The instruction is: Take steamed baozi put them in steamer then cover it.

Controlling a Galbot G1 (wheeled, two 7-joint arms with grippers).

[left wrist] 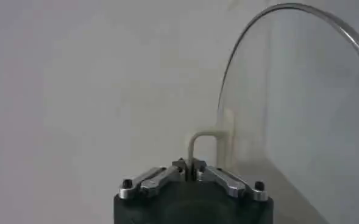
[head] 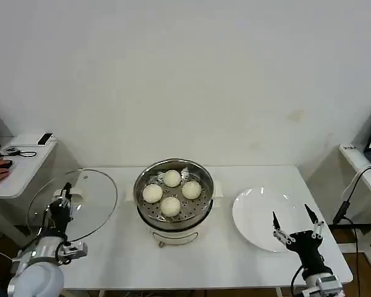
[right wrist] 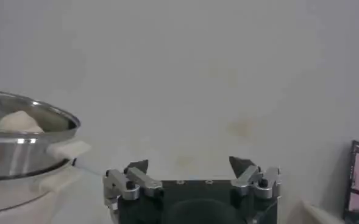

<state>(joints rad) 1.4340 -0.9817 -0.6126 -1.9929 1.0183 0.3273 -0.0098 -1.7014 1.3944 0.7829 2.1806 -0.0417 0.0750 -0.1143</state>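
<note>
A white table [head: 235, 260] stands against a pale wall. At its middle sits the steel steamer [head: 173, 193] with four white buns [head: 172, 192] on its perforated tray. The left gripper [head: 64, 199] is pinched shut on the handle of the glass lid [head: 89, 198], holding it tilted over the table's left end. The right gripper [head: 293, 219], fingers spread, hovers over a white plate [head: 253, 213].

A white plate [head: 260, 218] sits on the white table [head: 235, 260], right of centre.
</note>
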